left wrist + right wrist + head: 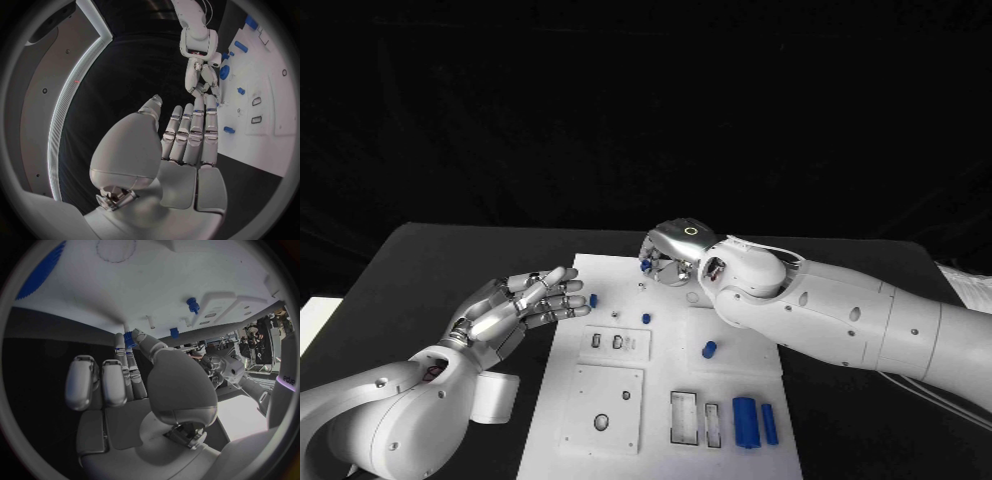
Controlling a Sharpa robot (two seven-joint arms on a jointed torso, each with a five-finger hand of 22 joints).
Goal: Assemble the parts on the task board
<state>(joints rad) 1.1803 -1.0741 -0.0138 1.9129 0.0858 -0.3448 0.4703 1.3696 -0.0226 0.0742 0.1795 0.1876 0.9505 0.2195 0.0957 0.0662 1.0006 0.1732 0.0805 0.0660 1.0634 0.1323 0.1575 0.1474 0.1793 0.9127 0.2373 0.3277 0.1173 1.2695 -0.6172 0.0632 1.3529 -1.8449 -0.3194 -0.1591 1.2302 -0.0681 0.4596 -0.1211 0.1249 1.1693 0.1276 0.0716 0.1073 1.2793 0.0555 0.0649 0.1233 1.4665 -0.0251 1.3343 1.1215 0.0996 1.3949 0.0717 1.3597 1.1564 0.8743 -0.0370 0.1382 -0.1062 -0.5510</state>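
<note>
The white task board (pixel 668 375) lies in the middle of the black table. At the board's far edge my right hand (pixel 682 255) pinches a small blue part (pixel 646 266) between thumb and a finger; the right wrist view shows that part (pixel 129 340) at the fingertips of this hand (pixel 137 390). My left hand (pixel 516 308) hovers at the board's left edge, fingers stretched out and apart, holding nothing. Small blue pegs (pixel 593 299) (pixel 646 318) (pixel 708 349) stand or lie on the board. Two long blue cylinders (pixel 746 420) (pixel 770 422) lie near its front right.
A white box-like piece left of the board is part of my left arm. The board carries small slots (pixel 606 341), two rectangular recesses (pixel 684 417) and a square plate with holes (pixel 607 395). My right forearm crosses the board's right side.
</note>
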